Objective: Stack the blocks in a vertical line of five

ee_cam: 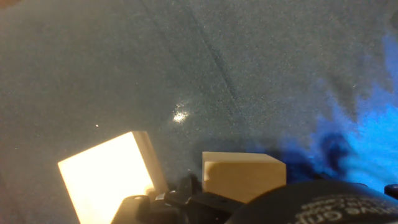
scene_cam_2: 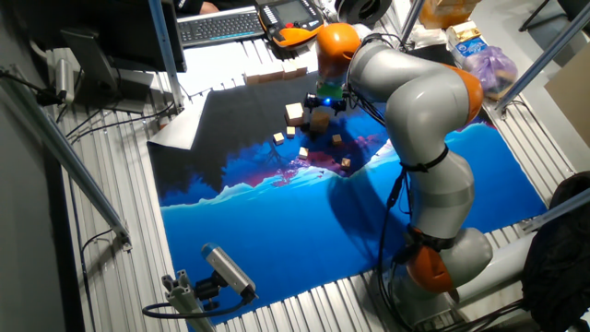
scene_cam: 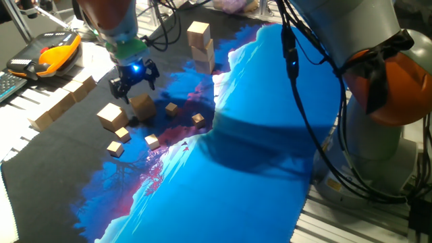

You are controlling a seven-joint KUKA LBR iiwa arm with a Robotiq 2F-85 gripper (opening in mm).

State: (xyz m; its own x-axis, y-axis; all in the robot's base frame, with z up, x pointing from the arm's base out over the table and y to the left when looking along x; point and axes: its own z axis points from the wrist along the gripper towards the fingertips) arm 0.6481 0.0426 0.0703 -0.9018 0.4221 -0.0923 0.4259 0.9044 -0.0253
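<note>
Nearest in the hand view, two plain light-tan wooden cubes (ee_cam: 106, 177) (ee_cam: 242, 176) lie on dark mat. Both fixed views show the black two-finger gripper's fingers (scene_cam: 133, 84) spread, gripping nothing, above one cube (scene_cam: 142, 105); farther back stands a three-cube stack (scene_cam: 201, 46).

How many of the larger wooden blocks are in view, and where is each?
5. Three blocks stand stacked farther back; one sits under the claw; one lies beside it, toward the long bars. None appears hidden.
</note>
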